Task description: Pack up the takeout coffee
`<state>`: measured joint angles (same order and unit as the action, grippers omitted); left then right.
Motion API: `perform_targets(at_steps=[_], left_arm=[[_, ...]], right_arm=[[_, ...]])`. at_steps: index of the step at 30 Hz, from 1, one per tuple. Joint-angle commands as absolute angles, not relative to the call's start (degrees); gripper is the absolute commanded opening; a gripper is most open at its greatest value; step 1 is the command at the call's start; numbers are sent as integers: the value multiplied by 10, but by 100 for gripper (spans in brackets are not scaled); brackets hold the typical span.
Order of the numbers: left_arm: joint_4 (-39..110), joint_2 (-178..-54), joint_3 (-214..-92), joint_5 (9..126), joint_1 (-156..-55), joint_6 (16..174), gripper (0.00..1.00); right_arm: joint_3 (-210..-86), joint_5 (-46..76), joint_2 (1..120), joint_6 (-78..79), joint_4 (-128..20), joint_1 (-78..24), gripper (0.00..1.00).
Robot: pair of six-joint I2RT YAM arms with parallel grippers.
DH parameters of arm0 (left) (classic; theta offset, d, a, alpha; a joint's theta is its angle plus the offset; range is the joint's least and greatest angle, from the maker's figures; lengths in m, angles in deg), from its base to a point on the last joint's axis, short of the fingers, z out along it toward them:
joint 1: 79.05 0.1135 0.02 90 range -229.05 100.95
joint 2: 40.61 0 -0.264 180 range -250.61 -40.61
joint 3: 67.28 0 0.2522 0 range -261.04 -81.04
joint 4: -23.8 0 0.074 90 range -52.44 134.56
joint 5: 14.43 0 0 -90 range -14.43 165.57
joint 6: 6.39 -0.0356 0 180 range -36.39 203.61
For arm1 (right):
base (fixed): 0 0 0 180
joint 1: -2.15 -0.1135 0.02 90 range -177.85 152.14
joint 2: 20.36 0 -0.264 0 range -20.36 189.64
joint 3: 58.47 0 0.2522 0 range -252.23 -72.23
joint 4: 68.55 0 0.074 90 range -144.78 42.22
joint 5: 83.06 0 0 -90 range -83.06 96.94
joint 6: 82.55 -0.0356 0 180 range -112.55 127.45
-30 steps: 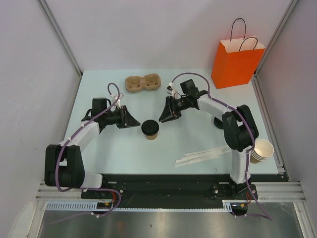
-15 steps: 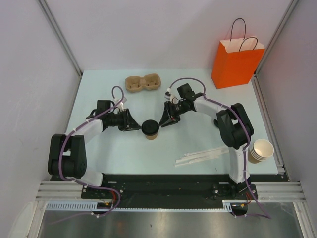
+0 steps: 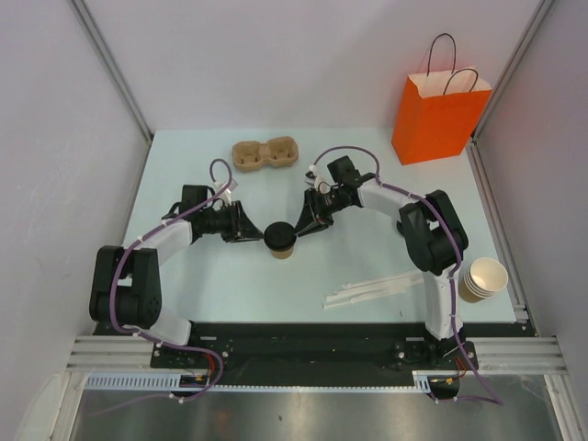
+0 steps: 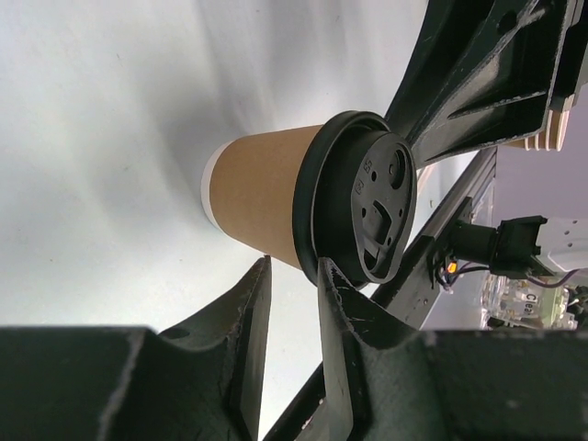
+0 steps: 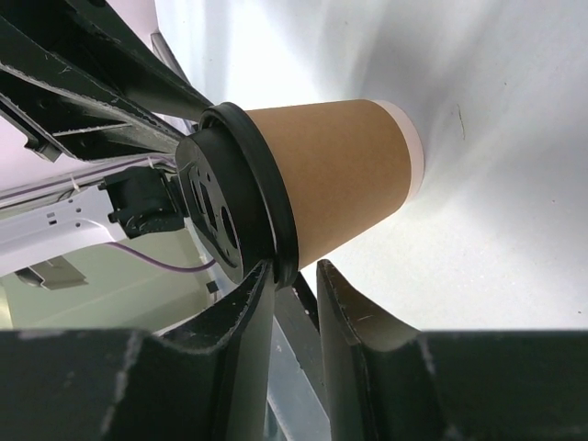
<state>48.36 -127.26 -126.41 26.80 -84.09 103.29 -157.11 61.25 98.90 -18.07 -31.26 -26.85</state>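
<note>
Two claws meet over one cup in the top view. The takeout coffee (image 3: 279, 241) stands upright on the table (image 3: 211, 285) near its middle. The left claw (image 3: 255, 232) comes in from one side and the right claw (image 3: 299, 227) from the other, both at lid height. The orange bag (image 3: 439, 115) stands well apart at the far right corner, and the pulp cup carrier (image 3: 266, 153) lies beyond the cup.

In the left wrist view, the left claw (image 4: 294, 276) is only narrowly parted and the gap is empty. The black lid (image 4: 377, 207) has its rim resting against the tip of one finger (image 4: 335, 303), so nothing is gripped.

In the right wrist view, the right claw (image 5: 294, 276) shows the same narrow gap. The lid's rim sits right at the mouth of that gap. Whether it is nipped or merely touched I cannot tell.

The cup should handle as a light thing with thin paper walls that dent under a hard squeeze. Whether it is filled cannot be seen, so it is best kept upright. The lid is stiff but only pressed on, and lifting by it could pull it off. The safer hold is across the brown body just under the rim, where the lid's lip gives a ledge against slipping.
</note>
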Motion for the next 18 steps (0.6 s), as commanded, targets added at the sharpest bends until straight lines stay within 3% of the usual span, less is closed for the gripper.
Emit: perform_targets(at_steps=[1, 10, 18], left_arm=[[456, -1261, -1260, 258, -847, 1046, 32], [429, -1261, -1242, 245, -848, 1065, 30], [437, -1309, -1250, 254, -850, 1057, 12]], right_arm=[[-1584, 612, 1000, -185, -326, -274, 29], [-1584, 609, 1001, -186, -325, -274, 27], [-1585, 591, 1016, -171, -312, -276, 22]])
